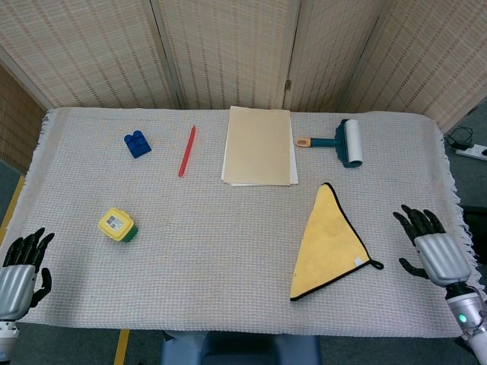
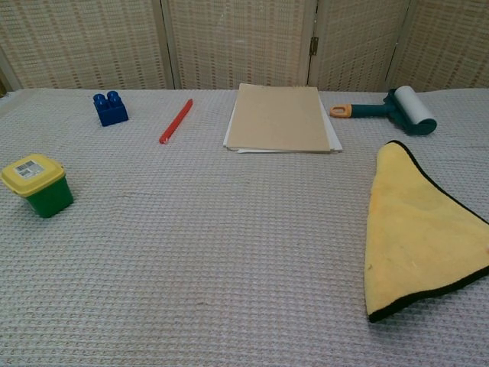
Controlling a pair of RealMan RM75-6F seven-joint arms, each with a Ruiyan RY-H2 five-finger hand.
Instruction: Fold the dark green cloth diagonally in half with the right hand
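The cloth (image 1: 329, 243) (image 2: 416, 233) lies folded into a triangle on the right side of the table, its yellow face up with a dark edge around it. My right hand (image 1: 434, 247) hovers well to the right of the cloth, near the table's right edge, fingers spread and holding nothing. At the bottom left corner, over the table's front left corner, my left hand (image 1: 19, 270) is open and empty. Neither hand appears in the chest view.
A tan folder (image 1: 259, 144) lies at the back centre. A lint roller (image 1: 342, 141) sits back right of it. A red pen (image 1: 187, 150) and blue brick (image 1: 138, 144) lie at the back left. A yellow-lidded green tub (image 1: 116, 225) stands front left.
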